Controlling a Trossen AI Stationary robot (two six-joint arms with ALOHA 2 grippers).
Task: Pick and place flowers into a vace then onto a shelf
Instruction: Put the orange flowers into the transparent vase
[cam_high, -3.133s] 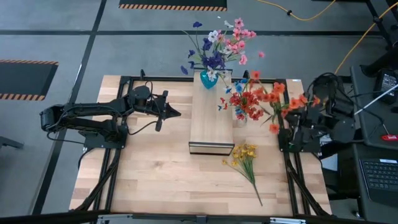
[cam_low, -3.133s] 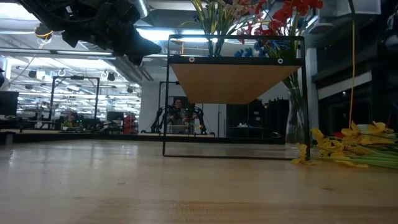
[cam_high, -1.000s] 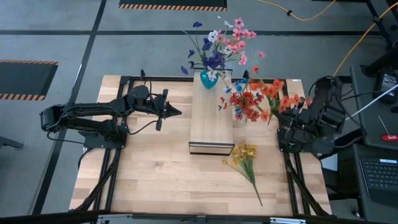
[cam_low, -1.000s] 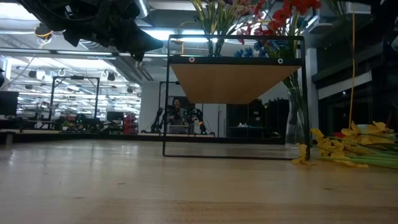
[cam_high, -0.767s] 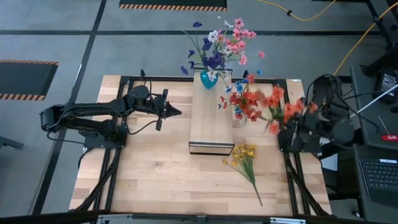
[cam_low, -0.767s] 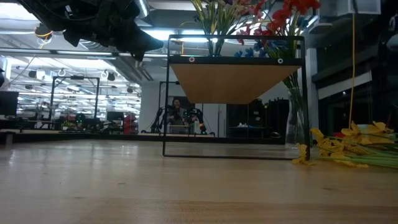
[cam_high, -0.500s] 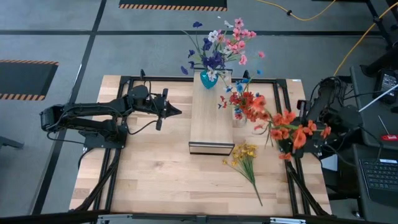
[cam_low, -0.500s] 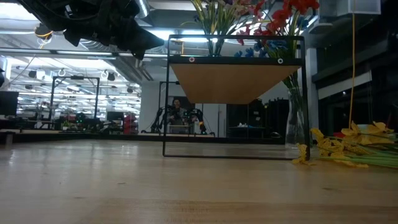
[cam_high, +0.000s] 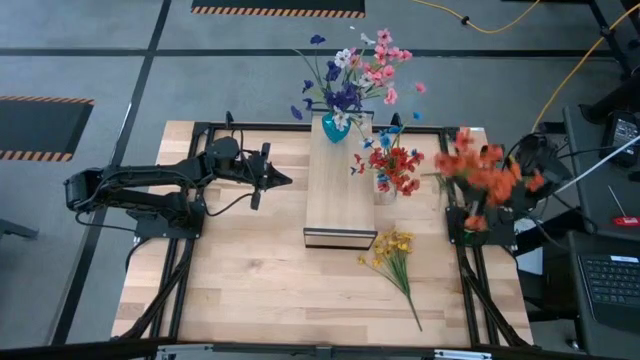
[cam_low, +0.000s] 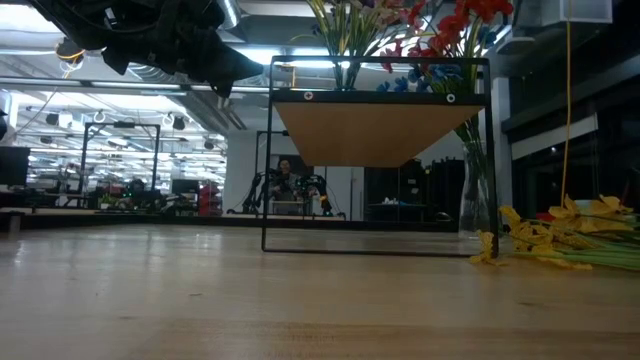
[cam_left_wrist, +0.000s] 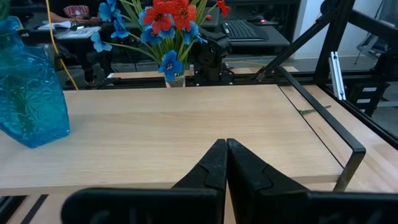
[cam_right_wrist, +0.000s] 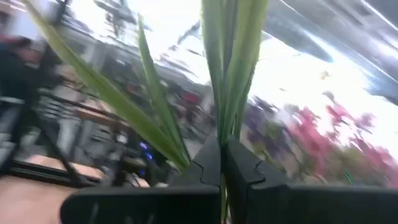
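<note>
Nearest the table's front edge, a loose yellow-bloomed artificial sprig with a long green stem (cam_high: 393, 258) lies flat on the wide butcher-block wooden tabletop (cam_high: 250, 280), just in front of and to the right of the narrow light-wood plank shelf on its thin black metal frame (cam_high: 339, 196). At the right edge of the table the right gripper (cam_right_wrist: 222, 163) is clamped on the thin green stems of an orange-bloomed sprig (cam_high: 485, 175), which is blurred and held up in the air, well apart from any vase. At mid-depth on the left, the left gripper (cam_left_wrist: 225, 163) waits with its fingers pressed together and nothing between them, pointing toward the shelf. Just right of the shelf, a clear glass vase on the tabletop holds red and blue blooms (cam_high: 392, 165); farther back, a faceted blue glass vase (cam_high: 335, 127) stands on the shelf's far end with pink, purple and white blooms (cam_high: 358, 70). The step in hand appears to be carrying the orange sprig away from the clear vase. To do it well, the stems should probably stay held and keep clear of the blooms already seated.
</note>
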